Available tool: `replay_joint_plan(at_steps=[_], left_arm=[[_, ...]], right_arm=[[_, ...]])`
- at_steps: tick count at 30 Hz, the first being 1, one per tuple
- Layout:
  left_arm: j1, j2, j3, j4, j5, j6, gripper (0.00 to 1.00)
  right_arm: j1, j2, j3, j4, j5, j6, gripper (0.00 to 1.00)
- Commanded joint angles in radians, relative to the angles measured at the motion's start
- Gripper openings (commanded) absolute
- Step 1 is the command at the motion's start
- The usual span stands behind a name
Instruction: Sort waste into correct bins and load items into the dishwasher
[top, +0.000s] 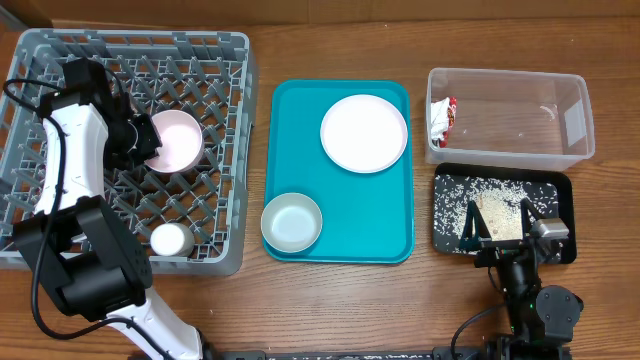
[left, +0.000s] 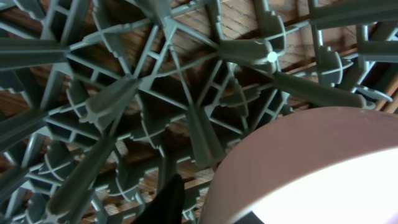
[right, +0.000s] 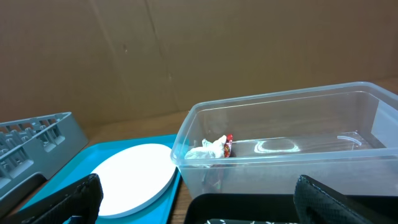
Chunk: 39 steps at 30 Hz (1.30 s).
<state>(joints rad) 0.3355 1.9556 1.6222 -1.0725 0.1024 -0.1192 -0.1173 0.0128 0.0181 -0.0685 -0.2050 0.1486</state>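
Wood-grain surface (top: 340, 300).

Overhead: the left arm is bending down into the grey lattice rack (top: 60, 60), left tool (top: 140, 142) sitting at the pink bowl (top: 175, 140) rim. The round plate (top: 364, 132) and bowl (top: 291, 222) are lying on the teal tray (top: 390, 220).

Left wrist: the pink bowl edge is filling the corner; I cannot tell the grip.

Right wrist: the right tool (right: 199, 202) is gaping apart over the black tray (right: 249, 208). The crumpled wrapper (right: 214, 148) is lying in the clear tub (right: 311, 124).

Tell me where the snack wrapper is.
Overhead view: the snack wrapper lies inside the clear tub, at its left end, nearest the large white plate.
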Motion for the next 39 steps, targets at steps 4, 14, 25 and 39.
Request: replay_joint_plan(at_steps=[4,14,25,39], left_arm=[[-0.001,-0.05,0.067,-0.036,0.021,0.007,0.42],[-0.001,-0.046,0.043,-0.052,0.018,0.011,0.36],[-0.004,-0.062,0.119,-0.12,-0.012,-0.009,0.04],[-0.465,-0.128,0.307,-0.38,-0.861,-0.372,0.04]], right_arm=[[-0.004,-0.01,-0.01,0.008,0.005,-0.008,1.0],[-0.004,-0.01,-0.01,0.008,0.005,-0.008,1.0],[-0.004,-0.01,-0.01,0.008,0.005,-0.008,1.0],[-0.004,-0.01,-0.01,0.008,0.005,-0.008,1.0]])
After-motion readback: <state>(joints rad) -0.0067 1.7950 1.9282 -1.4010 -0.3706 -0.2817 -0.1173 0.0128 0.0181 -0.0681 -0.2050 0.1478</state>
